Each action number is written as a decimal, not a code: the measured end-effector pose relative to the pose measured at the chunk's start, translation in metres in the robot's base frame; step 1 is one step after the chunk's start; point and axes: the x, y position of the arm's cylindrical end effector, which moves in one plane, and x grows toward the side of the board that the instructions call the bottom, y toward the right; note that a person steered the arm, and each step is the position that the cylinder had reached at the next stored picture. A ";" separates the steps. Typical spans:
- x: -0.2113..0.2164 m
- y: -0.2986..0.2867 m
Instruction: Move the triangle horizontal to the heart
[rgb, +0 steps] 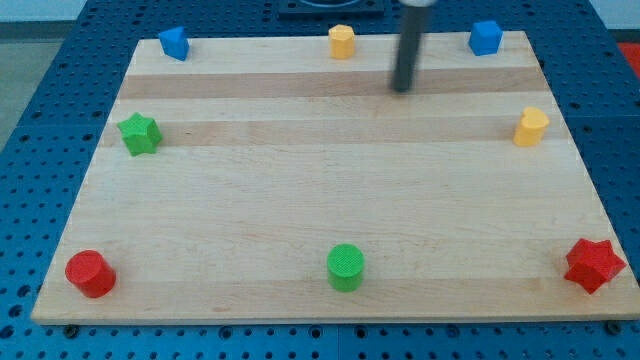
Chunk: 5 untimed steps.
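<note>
The pale wooden bench (320, 200) shows no sign that the task has begun. The tool, a plain dark rod with no jaws and holding nothing, rests my tip (402, 88) on bare wood near the view's top, touching no block. The blue triangular-looking block (174, 43) sits at the top-left corner, well apart from my tip. I cannot tell whether the heart is the yellow block at the top edge (342, 41) or the yellow block at the right edge (531, 127).
</note>
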 end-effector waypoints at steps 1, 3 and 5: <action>-0.001 -0.131; -0.017 -0.344; -0.106 -0.342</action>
